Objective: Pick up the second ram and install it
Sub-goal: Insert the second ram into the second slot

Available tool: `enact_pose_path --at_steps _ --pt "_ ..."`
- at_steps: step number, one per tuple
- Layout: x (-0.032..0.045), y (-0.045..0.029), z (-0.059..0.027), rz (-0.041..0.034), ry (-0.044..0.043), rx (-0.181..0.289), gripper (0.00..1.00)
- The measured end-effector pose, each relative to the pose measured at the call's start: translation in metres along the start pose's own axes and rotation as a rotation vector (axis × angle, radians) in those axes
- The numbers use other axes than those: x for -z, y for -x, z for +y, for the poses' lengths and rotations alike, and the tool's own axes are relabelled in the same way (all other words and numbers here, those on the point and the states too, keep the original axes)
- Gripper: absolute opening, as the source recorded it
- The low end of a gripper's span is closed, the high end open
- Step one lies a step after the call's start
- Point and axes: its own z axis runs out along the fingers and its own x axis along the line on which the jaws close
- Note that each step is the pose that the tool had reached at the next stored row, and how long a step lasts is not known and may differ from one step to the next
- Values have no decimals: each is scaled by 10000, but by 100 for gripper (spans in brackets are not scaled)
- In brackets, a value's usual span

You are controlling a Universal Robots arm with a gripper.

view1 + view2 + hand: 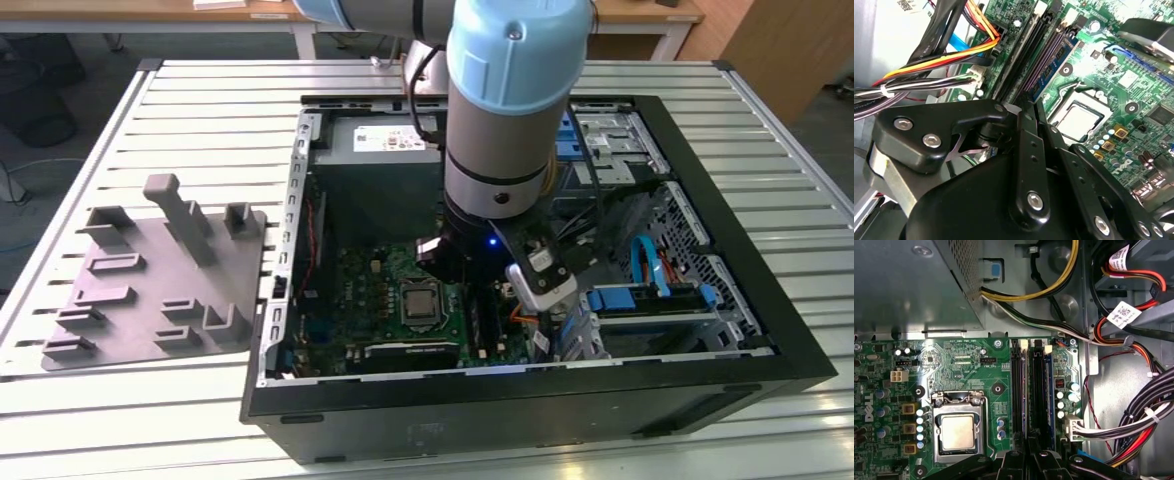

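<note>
Exterior view: the arm is reaching into the open computer case (747, 330) on the worktop (200, 110), the end effector (514, 285) hanging over the motherboard (387, 290).

Second wrist view: the fingers (1026, 150) are standing close together above the memory slots (1029, 55). I cannot tell whether they are gripping the second ram.

First wrist view: one slot (1038, 385) is appearing occupied; seating is looking unfinished.

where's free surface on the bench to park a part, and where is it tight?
Free: slatted table strip between the grey holder plate and the far edge, and the front corner at the exterior view's left. Tight: inside the PC case, where the hand sits over the memory slots with cable bundles alongside.
</note>
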Motion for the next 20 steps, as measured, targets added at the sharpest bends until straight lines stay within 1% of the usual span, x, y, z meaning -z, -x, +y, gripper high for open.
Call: enact_pose_path --at_steps 3,5,7,14,17,20 --pt "-6 1 17 2 -10 1 14" --pt "-18 1 21 -3 6 2 14" --pt "-20 1 20 0 -10 0 14" --pt "-22 2 20 0 -12 1 14" --pt "-22 3 20 -2 -27 3 14" --pt "-11 3 21 -2 -28 24 14"
